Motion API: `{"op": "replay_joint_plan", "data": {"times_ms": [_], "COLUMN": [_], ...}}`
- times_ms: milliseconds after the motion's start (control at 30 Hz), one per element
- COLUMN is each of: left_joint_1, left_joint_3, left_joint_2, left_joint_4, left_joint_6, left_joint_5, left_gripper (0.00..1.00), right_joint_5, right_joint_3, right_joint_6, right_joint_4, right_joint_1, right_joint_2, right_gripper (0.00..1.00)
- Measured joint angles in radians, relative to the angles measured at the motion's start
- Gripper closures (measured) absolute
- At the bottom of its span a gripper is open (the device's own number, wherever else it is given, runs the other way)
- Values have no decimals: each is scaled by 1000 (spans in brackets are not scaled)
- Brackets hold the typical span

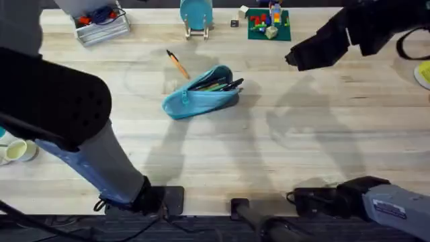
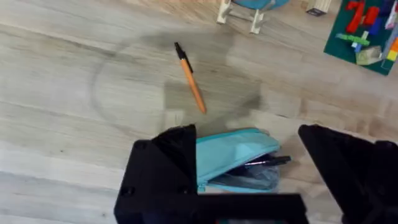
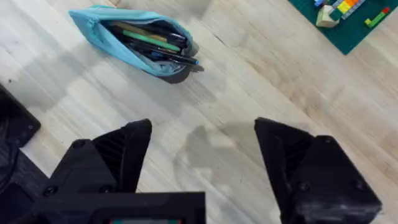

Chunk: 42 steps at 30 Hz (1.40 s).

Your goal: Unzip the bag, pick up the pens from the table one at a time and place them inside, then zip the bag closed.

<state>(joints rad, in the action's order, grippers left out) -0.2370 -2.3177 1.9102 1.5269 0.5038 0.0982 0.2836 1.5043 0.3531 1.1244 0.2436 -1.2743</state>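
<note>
— What is carried by the table (image 1: 316, 148)?

— Pale planks are seen, with the bag (image 1: 200, 97) lying open on them, pens held inside it.

— And beside the bag?

— An orange pen (image 1: 178, 65) is laid just behind it. Farther behind, a green mat (image 1: 269, 27) and a wire basket (image 1: 101, 27) are set.
</note>
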Motion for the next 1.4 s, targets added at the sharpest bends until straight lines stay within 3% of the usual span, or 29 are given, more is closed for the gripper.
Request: {"op": "replay_joint_plan", "data": {"times_ms": [167, 233, 567, 1033, 1400], "left_joint_1": [18, 71, 169, 169, 155], "left_joint_3": [0, 0, 0, 0, 28], "left_joint_2": [0, 0, 46, 243, 245], "left_joint_4": [6, -9, -84, -83, -83], "left_joint_6": [41, 69, 51, 19, 16], "left_joint_5": [-1, -1, -38, -88, -88], "left_gripper": [6, 6, 6, 6, 6], "right_joint_5": [0, 0, 0, 0, 0], "right_joint_3": [0, 0, 0, 0, 0], "right_joint_6": [0, 0, 7, 7, 7], "right_joint_4": [0, 0, 0, -1, 0], "right_joint_1": [0, 0, 0, 0, 0], "right_joint_2": [0, 0, 0, 0, 0], "right_gripper": [5, 6, 5, 5, 6]}}
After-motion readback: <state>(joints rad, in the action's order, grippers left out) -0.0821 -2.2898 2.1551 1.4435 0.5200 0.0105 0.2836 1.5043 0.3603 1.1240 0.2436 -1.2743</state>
